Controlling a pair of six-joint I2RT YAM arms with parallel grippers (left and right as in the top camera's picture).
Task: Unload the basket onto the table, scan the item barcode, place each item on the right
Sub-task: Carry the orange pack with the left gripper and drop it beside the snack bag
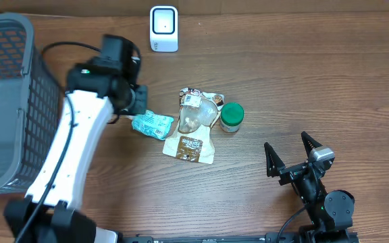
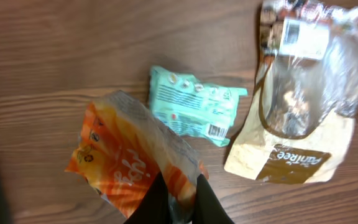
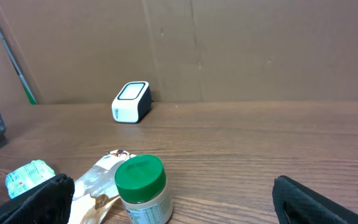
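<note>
The left jaws are closed tight on the edge of an orange snack packet [image 2: 126,158], which hangs crumpled from their tips above the desk [image 1: 302,74]. From overhead the packet is hidden under the left arm [image 1: 80,148], which reaches in beside a grey basket [image 1: 5,101] at the left edge.

Just beyond the packet, a mint-green packet [image 2: 194,109] lies flat with a barcode facing up at one corner. Next to it is a tan pouch [image 2: 291,155], with a clear window in its upper part and a white label above it. A jar with a green lid [image 1: 231,117] stands upright just beside that pouch.

The white scanner [image 1: 163,28] sits at the far edge of the desk, well apart from the held packet.

The right jaws stand wide open, raised over the near right part of the desk, well apart from the jar.
</note>
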